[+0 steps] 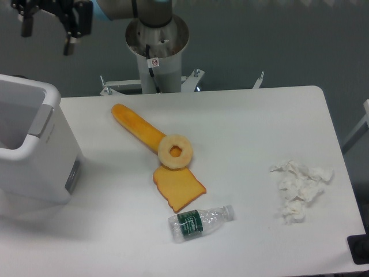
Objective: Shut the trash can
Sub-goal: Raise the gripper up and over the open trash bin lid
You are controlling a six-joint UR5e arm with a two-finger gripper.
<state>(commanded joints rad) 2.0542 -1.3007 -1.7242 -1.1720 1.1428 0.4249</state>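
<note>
While the large boxy white plastic trash can at nine o'clock on the white tabletop gapes open (nothing closed yet), the black pincer hangs released at eleven o'clock, holding nothing.

Trash can at table left edge; bottle right, nearer front.

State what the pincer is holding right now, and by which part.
Nothing is held. The pincer hangs open in the air at the top left, above and behind the trash can, with its fingers apart and nothing between them.
</note>
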